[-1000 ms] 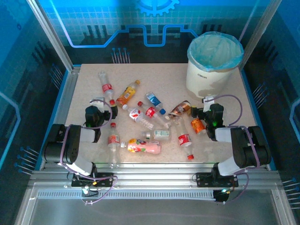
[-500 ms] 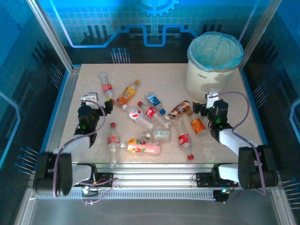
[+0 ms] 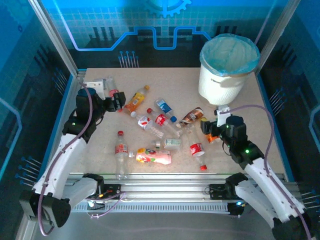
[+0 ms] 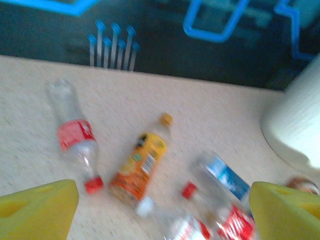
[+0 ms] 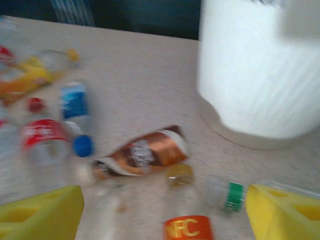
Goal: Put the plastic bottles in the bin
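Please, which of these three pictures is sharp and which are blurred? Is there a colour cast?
Top external view: sharp, with a blue cast around the edges; the bin reads clearly. Left wrist view: mildly soft; the orange bottle has an unreadable label. Right wrist view: the most blurred, smeared toward the left, yet the brown bottle is recognisable.

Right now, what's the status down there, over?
Left fingers open, right fingers open, both empty. Bottles scattered on table. Bin upright, far right; nothing seen blocking it.
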Available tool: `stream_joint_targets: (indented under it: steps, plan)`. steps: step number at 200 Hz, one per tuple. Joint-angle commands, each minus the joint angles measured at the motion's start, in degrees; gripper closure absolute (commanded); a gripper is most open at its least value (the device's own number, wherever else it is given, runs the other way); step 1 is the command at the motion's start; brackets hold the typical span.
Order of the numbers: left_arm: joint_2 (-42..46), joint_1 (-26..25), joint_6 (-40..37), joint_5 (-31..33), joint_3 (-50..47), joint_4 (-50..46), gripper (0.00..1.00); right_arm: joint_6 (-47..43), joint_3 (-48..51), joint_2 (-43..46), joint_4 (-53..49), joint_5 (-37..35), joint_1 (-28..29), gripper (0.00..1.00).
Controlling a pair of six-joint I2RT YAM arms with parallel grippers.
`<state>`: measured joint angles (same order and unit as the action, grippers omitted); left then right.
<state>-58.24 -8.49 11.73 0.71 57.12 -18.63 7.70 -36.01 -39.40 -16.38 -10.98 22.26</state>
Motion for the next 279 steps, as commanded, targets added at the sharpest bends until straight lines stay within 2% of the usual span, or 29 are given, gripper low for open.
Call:
stream_joint_targets:
  steps: [1, 30, 63, 92, 110, 137, 183, 207, 238, 262, 279]
  plan:
    - [-0.8, -0.7, 1.7, -9.0, 2.9, -16.5, 0.11, 2.3, -6.3, 2.1, -15.3, 3.5, 6.1, 0.19]
    - [0.4, -1.0, 2.3, -11.9, 2.8, -21.0, 0.13, 9.7, -15.5, -4.5, -23.4, 1.5, 18.4, 0.25]
    - [3.7, -1.0, 2.7, -6.5, 0.3, -22.3, 0.11, 21.2, -28.3, -21.4, -27.9, -7.9, 35.4, 0.24]
    - [6.7, -0.8, 6.6, -2.0, -4.0, -21.1, 0.12, 24.6, -43.8, -38.3, -33.0, -10.6, 41.9, 0.22]
    - [4.7, -0.8, 9.2, -0.6, -6.2, -23.0, 0.16, 24.6, -47.6, -41.9, -33.0, -12.0, 41.8, 0.22]
    - [-1.1, -0.8, 10.9, 1.2, -6.8, -27.5, 0.17, 24.2, -47.5, -41.3, -30.7, -9.7, 39.5, 0.23]
    - [-12.1, -0.8, 12.7, -0.7, -6.6, -25.2, 0.26, 24.9, -44.8, -38.6, -32.0, -9.0, 38.9, 0.22]
    - [-16.5, -0.8, 14.1, -0.6, -4.5, -27.8, 0.21, 26.4, -41.4, -35.8, -31.8, -8.6, 39.2, 0.22]
    - [-14.1, -1.5, 13.8, -1.8, -5.4, -33.7, 0.14, 27.4, -37.0, -31.5, -31.2, -9.5, 39.2, 0.2]
    - [-11.8, -2.4, 15.1, -1.7, -8.2, -37.3, 0.14, 27.4, -34.6, -30.3, -29.8, -10.1, 39.0, 0.19]
    - [-11.3, -4.9, 16.4, -1.1, -9.6, -37.6, 0.15, 26.9, -33.5, -30.2, -28.5, -10.1, 38.5, 0.18]
